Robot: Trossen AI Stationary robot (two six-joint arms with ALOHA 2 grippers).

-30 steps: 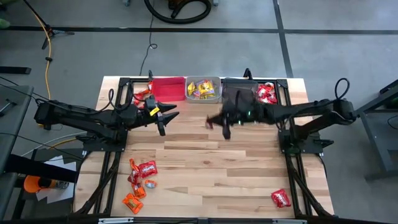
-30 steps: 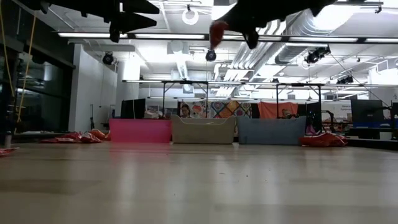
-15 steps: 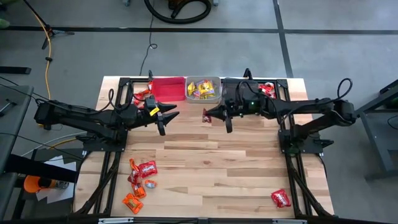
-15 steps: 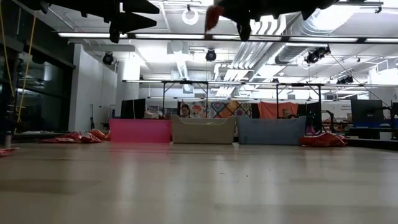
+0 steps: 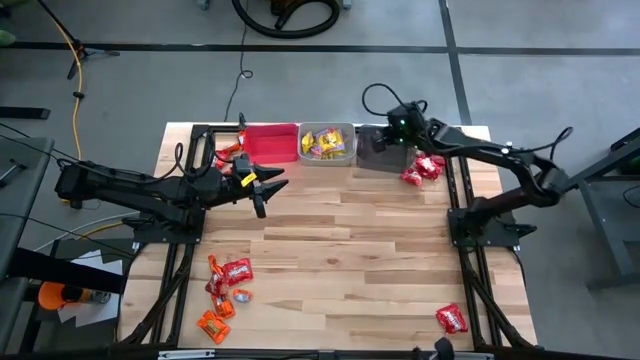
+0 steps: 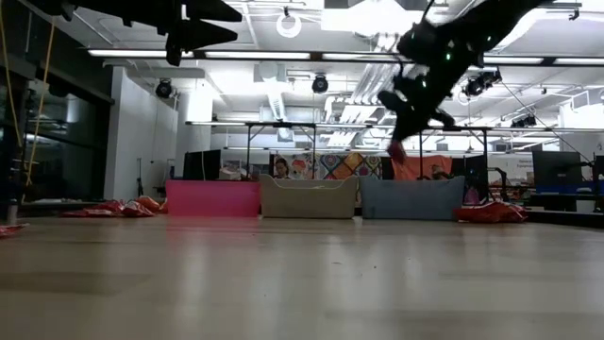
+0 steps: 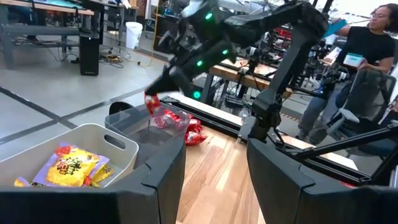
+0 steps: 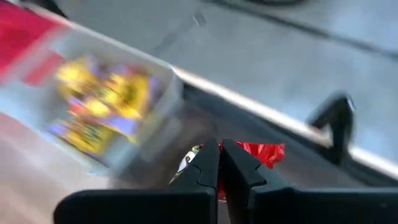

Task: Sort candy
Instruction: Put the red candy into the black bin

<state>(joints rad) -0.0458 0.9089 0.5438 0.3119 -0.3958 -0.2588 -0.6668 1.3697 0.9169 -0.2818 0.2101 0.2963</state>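
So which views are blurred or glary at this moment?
Right wrist view: heavy motion blur smears the clear grey plastic bin, though the right pincer stays sharp. Low view: bright ceiling lights wash out the top. High and left wrist views: sharp.

- A robotics lab or workshop: a wooden table carries two arms on black frames, standing on a grey concrete floor.
- Bare ceiling ducts and strip lights hang overhead.
- Workbenches stand behind, with a person beside further robot arms.
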